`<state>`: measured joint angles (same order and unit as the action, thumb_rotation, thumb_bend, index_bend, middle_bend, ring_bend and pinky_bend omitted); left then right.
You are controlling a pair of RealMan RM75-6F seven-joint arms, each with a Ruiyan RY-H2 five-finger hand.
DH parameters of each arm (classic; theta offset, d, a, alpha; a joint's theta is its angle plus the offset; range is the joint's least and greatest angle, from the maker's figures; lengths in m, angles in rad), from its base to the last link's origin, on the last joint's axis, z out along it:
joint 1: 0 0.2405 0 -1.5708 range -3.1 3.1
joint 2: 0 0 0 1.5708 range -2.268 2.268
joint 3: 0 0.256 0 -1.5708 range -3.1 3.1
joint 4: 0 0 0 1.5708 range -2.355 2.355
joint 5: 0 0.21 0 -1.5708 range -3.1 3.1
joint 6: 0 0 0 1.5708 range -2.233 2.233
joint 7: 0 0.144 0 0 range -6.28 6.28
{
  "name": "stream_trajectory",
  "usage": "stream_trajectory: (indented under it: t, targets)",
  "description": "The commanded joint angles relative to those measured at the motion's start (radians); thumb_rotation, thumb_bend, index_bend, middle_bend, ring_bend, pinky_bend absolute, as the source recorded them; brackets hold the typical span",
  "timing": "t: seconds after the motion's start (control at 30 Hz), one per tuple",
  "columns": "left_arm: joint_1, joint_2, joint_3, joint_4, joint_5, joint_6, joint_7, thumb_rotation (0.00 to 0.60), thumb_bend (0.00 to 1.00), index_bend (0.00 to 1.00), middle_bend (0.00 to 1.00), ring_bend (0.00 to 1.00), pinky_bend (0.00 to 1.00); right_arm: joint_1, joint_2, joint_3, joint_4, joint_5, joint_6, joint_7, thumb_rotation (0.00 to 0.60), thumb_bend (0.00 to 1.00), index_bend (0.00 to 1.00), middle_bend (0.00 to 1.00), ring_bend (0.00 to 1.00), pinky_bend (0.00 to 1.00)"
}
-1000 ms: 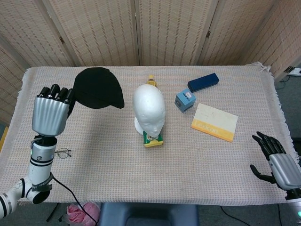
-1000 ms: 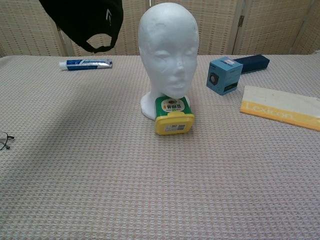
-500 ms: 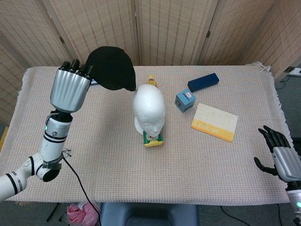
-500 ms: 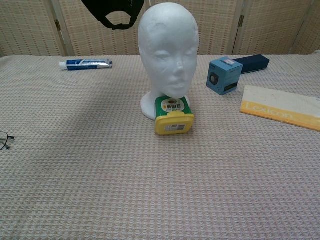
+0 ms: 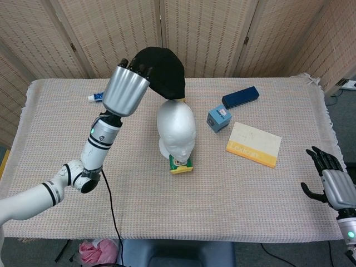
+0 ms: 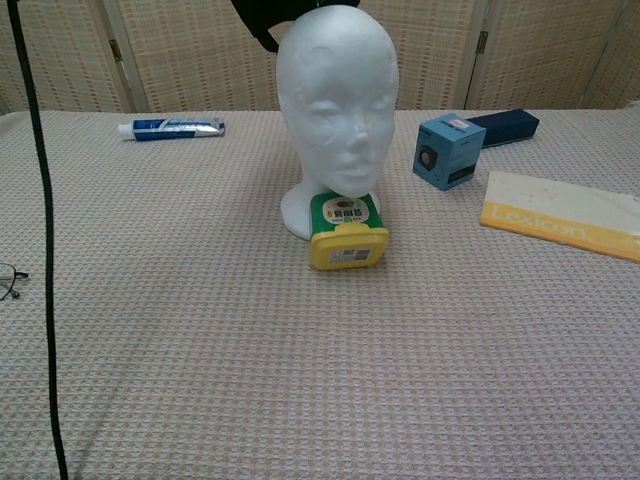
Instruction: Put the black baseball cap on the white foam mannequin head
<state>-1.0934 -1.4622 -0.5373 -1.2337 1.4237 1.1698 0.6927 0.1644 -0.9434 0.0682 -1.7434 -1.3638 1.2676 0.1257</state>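
Holding the black cap [image 5: 163, 71] by its near edge, the left hand [image 5: 127, 88] is raised above the table [image 5: 67, 150], its fingers curled into the fabric at the cap's left side. The cap hangs just right of that hand, above and slightly behind the crown of the white foam head [image 5: 176, 130], which stands upright below and to the right of the hand. Whether the cap touches the foam cannot be told from the head view; in the chest view only a dark strip of the cap [image 6: 270, 15] shows at the top edge, beside the top of the foam head [image 6: 337, 100].

Against the front of the foam head's base lies a green and yellow tub [image 5: 181, 164], touching it. To the left of the raised hand, a toothpaste tube [image 5: 95, 97] lies flat near the table's far side. Further right, beyond the foam head, sit a small light blue box [image 5: 219, 118], a dark blue box [image 5: 240, 97] behind it, and a white and yellow book [image 5: 253, 144] in front of them.

The right hand [image 5: 329, 184] hovers well apart above the table's near right corner, fingers spread and holding nothing. A black cable [image 6: 40, 230] runs down the left of the chest view, and a pair of glasses [image 6: 8, 280] shows at its left edge.
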Motion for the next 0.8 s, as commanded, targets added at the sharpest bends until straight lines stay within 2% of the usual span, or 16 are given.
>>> stream_trajectory:
  t: [0.03, 0.2, 0.37, 0.57, 0.8]
  targets:
    - [-0.07, -0.048, 0.003, 0.1, -0.012, -0.034, -0.066, 0.6, 0.47, 0.59, 0.75, 0.57, 0.75, 0.015, -0.004, 0.0, 0.006, 0.01, -0.028, -0.012, 0.6, 0.29, 0.0, 0.0, 0.0, 0.0]
    - [-0.112, -0.081, 0.024, 0.211, -0.023, -0.049, -0.124, 0.6, 0.47, 0.59, 0.75, 0.57, 0.75, 0.013, -0.008, 0.008, 0.013, 0.029, -0.024, -0.02, 0.6, 0.29, 0.0, 0.0, 0.0, 0.0]
    - [-0.13, -0.094, 0.046, 0.228, -0.03, -0.044, -0.113, 0.6, 0.47, 0.59, 0.75, 0.57, 0.75, 0.02, -0.008, 0.013, 0.02, 0.04, -0.039, -0.012, 0.6, 0.29, 0.0, 0.0, 0.0, 0.0]
    - [-0.111, -0.076, 0.066, 0.128, -0.056, -0.008, -0.023, 0.6, 0.47, 0.59, 0.75, 0.57, 0.75, 0.016, 0.004, 0.007, 0.022, 0.006, -0.034, 0.026, 0.6, 0.29, 0.0, 0.0, 0.0, 0.0]
    - [-0.06, -0.017, 0.083, -0.087, -0.115, 0.035, 0.157, 0.6, 0.47, 0.6, 0.75, 0.57, 0.75, 0.001, 0.018, 0.001, 0.017, -0.026, -0.006, 0.06, 0.6, 0.29, 0.0, 0.0, 0.0, 0.0]
